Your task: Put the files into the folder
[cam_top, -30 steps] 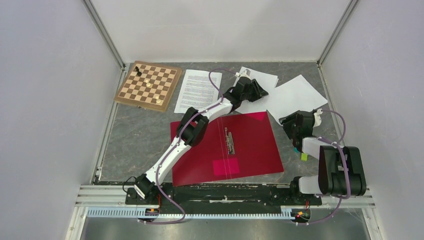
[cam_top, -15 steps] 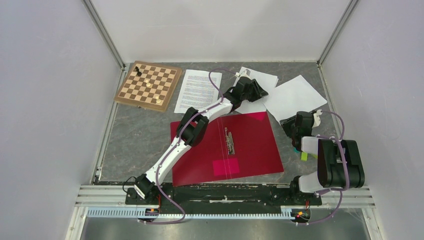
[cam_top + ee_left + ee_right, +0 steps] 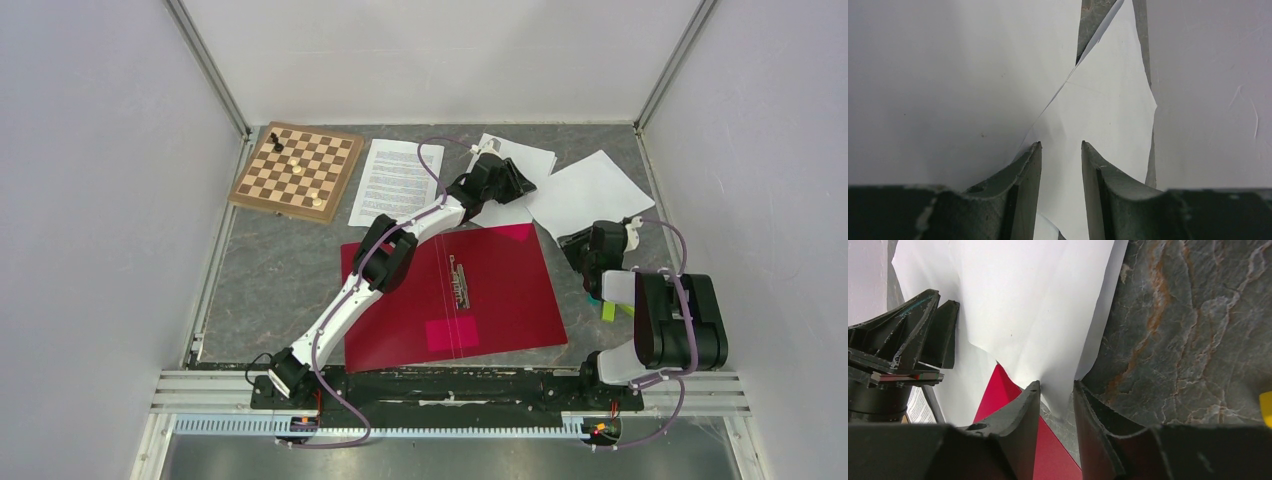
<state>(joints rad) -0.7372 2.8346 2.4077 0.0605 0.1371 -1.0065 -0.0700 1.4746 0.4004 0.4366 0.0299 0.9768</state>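
Presently, my left gripper [image 3: 1060, 145] stands with its jaws narrowly apart over the overlapping blank sheets [image 3: 1108, 110] near the far edge. My right gripper [image 3: 1055, 384], likewise narrowly apart, straddles the corner of another white sheet [image 3: 1038, 300] just off the far right corner of the folder [image 3: 480, 290]. The folder lies open at mid-bench toward the near edge, with its metal clip [image 3: 460, 280] and pink patch [image 3: 443, 333] uncovered. Assessment: none of the files is filed, so all are outstanding. The text on the printed sheet [image 3: 395, 180] beside the chessboard [image 3: 300, 172] is too small to read, and no brand is visible.
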